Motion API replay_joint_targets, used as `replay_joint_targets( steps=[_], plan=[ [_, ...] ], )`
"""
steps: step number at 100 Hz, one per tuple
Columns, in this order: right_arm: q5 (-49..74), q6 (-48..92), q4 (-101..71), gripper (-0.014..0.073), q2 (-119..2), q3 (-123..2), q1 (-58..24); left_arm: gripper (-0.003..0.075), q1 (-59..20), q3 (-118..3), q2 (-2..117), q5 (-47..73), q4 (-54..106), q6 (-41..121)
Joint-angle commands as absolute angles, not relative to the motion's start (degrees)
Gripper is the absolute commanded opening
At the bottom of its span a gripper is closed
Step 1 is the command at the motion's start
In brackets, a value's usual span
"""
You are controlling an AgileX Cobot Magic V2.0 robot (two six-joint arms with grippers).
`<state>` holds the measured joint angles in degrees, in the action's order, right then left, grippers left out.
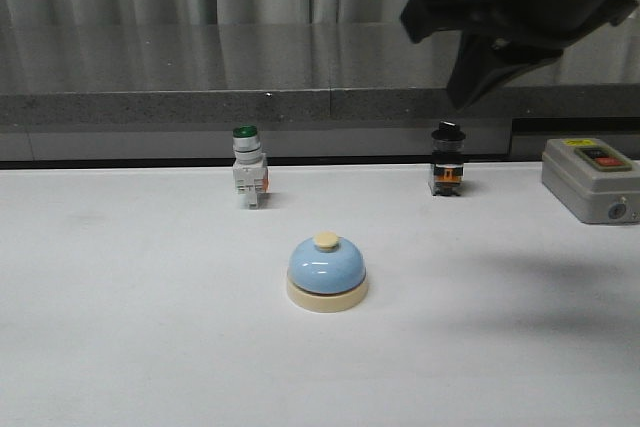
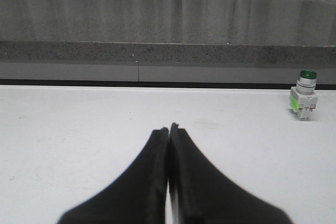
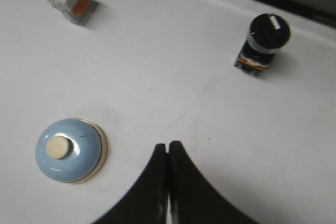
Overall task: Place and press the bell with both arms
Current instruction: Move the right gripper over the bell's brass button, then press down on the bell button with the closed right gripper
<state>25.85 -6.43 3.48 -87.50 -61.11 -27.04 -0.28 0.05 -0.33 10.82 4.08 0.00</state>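
The light-blue bell point(image 1: 327, 272) with cream base and cream button stands upright on the white table, near the middle. It also shows in the right wrist view point(image 3: 69, 150). My right arm point(image 1: 520, 7) hangs high at the upper right, well above the table. My right gripper point(image 3: 168, 146) is shut and empty, up in the air to the right of the bell. My left gripper point(image 2: 168, 129) is shut and empty, well above bare table. The left arm is out of the front view, and the bell is not in the left wrist view.
A green-capped white switch point(image 1: 248, 166) stands behind the bell to the left, also in the left wrist view point(image 2: 304, 96). A black-capped switch point(image 1: 447, 158) stands behind to the right. A grey control box point(image 1: 592, 178) sits at the right edge. A grey ledge point(image 1: 200, 107) runs along the back.
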Motion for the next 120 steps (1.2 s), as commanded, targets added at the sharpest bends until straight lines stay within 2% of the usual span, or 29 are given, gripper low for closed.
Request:
replay_joint_targets(
  steps=[1,29,58,100,120],
  plan=[
    [26.16,-6.15,3.39,-0.006,-89.12,-65.7,-28.66,-0.002,-0.25,2.53,-2.03,6.18,4.23,-0.48],
    [34.09,-5.98,3.27,-0.006,-98.58,-75.59,-34.11,-0.002,-0.25,2.53,-2.03,6.18,4.23,-0.48],
    [42.87,0.0,-3.66,-0.006,-104.48,-83.85,-36.97,-0.002,-0.25,2.53,-2.03,6.18,4.23,-0.48],
    [44.37,0.0,-4.21,-0.006,-111.78,-84.51,-37.03,-0.002,-0.25,2.53,-2.03,6.18,4.23,-0.48],
    [43.65,0.0,-4.59,-0.006,-109.1,-84.51,-37.03,-0.002,-0.25,2.53,-2.03,6.18,4.23,-0.48]
  ],
)
